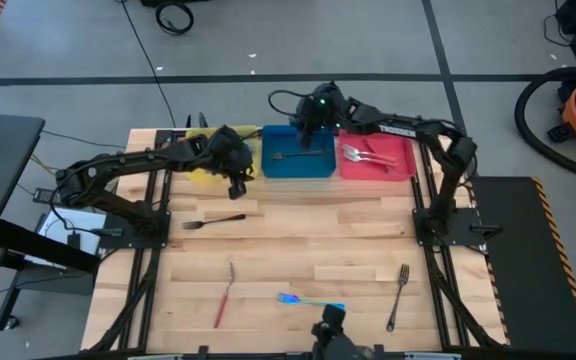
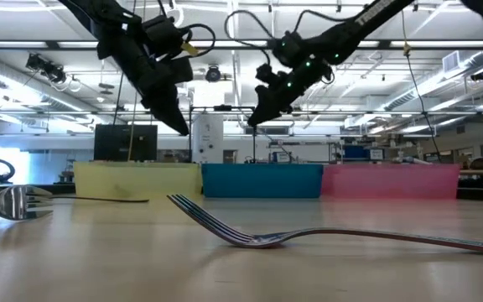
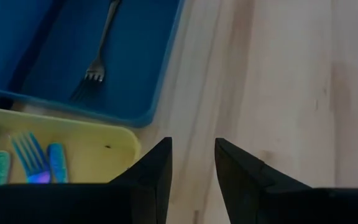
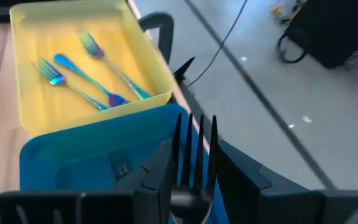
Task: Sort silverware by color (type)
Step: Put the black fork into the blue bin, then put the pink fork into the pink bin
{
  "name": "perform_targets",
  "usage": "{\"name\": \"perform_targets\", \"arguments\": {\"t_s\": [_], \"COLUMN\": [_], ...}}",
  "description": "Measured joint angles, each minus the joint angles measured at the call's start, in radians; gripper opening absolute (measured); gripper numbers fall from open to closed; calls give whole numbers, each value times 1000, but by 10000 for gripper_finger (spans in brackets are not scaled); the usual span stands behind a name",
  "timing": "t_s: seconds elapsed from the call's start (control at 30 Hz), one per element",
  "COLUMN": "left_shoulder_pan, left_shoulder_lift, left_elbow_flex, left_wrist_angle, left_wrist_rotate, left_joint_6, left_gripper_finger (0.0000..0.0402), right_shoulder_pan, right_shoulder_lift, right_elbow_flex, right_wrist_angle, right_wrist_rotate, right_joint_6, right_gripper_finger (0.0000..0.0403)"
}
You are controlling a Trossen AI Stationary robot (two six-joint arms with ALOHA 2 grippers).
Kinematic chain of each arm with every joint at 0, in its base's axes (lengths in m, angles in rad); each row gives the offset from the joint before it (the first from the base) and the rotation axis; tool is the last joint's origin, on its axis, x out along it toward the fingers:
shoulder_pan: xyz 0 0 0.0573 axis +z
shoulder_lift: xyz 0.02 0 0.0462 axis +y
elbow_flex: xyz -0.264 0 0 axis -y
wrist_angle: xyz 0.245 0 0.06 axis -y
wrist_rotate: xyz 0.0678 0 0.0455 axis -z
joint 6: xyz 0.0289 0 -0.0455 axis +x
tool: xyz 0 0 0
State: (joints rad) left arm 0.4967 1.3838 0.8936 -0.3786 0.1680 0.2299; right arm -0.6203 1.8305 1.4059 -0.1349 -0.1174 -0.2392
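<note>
Fork (image 4: 194,155) upright in right hand (image 4: 194,186).

Two arms, dark grey-black, slim jointed links, matte finish. Left arm (image 1: 118,170) at frame's left: black cable looping along links, bulky dark wrist block. Right arm (image 1: 408,130) at upper right: white lettering on forearm link, small green light glowing at wrist, black cable arcing over wrist. Left gripper (image 3: 191,165): two flat black wedge-shaped fingers, angular tips. Right gripper (image 4: 191,168): same black angular fingers, broad dark housing behind.
</note>
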Motion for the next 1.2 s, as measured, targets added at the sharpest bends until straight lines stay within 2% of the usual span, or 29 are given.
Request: {"name": "perform_targets", "arguments": {"t_s": [0.2, 0.33, 0.6, 0.93, 1.2], "left_shoulder_pan": [35, 55, 55, 49, -8], "left_shoulder_lift": [0, 0, 1, 4, 4], "left_elbow_flex": [0, 0, -1, -1, -2], "left_wrist_angle": [-1, 0, 7, -1, -29], "left_wrist_rotate": [-7, -10, -10, -11, -15], "left_joint_6": [18, 18, -16, -45, -204], "left_gripper_finger": [121, 121, 121, 121, 121], "right_shoulder_pan": [-4, 5, 27, 49, 57], "right_shoulder_lift": [89, 117, 117, 116, 107], "right_elbow_flex": [14, 14, 14, 14, 14], "right_wrist_angle": [-72, -98, -108, -104, -79], "right_wrist_rotate": [-84, -94, -93, -31, -26], "right_joint_6": [-28, -74, -117, -154, -141], "right_gripper_finger": [110, 110, 128, 160, 171]}}
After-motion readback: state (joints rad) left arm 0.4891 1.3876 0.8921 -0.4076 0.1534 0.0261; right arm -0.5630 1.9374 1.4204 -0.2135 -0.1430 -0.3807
